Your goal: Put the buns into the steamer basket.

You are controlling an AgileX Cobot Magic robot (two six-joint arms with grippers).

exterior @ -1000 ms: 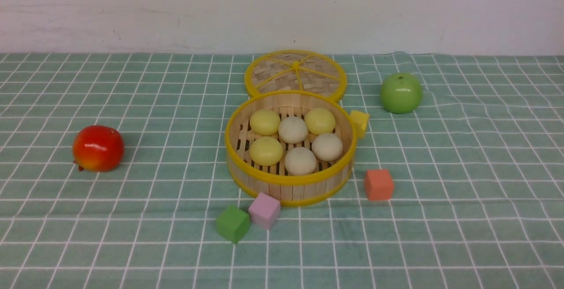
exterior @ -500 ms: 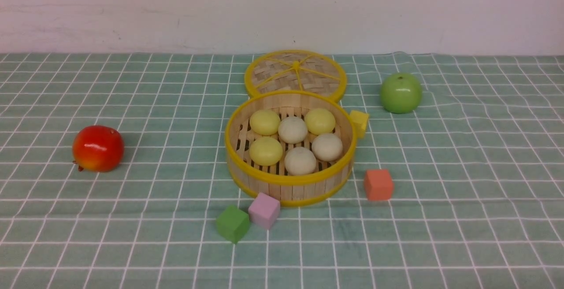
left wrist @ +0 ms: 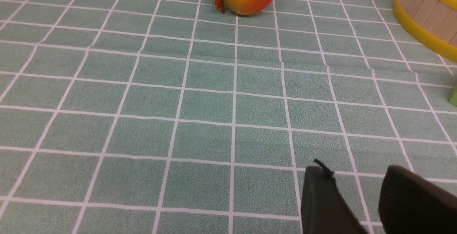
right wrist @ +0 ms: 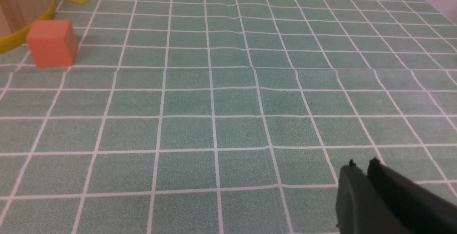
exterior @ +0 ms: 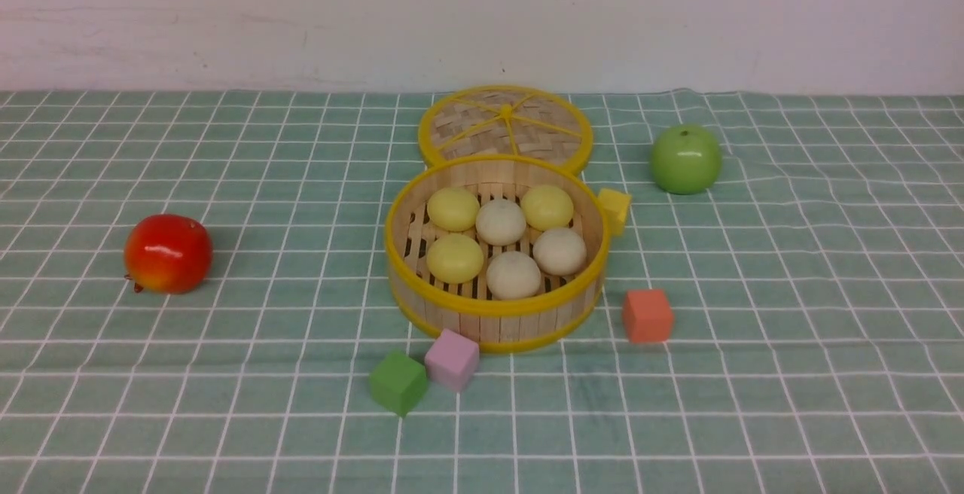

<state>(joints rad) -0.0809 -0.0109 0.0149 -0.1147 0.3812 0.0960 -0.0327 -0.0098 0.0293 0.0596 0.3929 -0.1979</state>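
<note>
Resting low over the cloth, the left gripper [left wrist: 353,194] shows a clear gap between its jaws and holds nothing; the steamer basket [exterior: 493,312] lies ahead and toward the robot's right of it. All six buns [exterior: 501,221] sit inside. The right gripper [right wrist: 362,177], jaws nearly together and empty, has the basket ahead, leftward. Neither arm looks clearly nearer.
</note>
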